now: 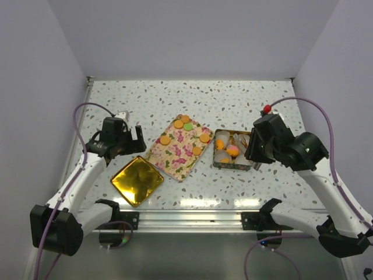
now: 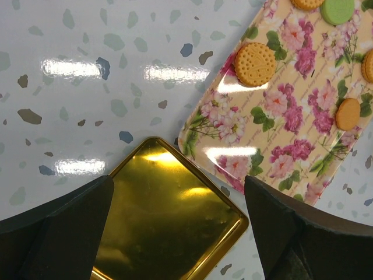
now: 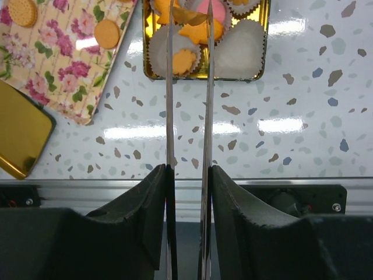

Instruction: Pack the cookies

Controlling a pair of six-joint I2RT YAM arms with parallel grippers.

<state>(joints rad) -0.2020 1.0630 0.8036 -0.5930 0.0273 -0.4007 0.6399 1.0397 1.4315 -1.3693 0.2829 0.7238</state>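
Several orange cookies (image 1: 165, 140) and a green one (image 1: 187, 126) lie on a floral tray (image 1: 178, 154); they also show in the left wrist view (image 2: 254, 64). A gold tin (image 1: 217, 153) holds white paper cups with cookies (image 3: 183, 60) in them. My right gripper (image 3: 189, 169) holds metal tongs (image 3: 169, 105), whose tips pinch a tilted orange cookie (image 3: 192, 16) over the tin (image 3: 147, 58). My left gripper (image 2: 178, 192) is open and empty above a gold lid (image 2: 169, 227).
The gold lid (image 1: 137, 179) lies at the front left, touching the floral tray's near corner. The table's metal front rail (image 1: 192, 219) runs just in front of them. White walls close in the left, right and back.
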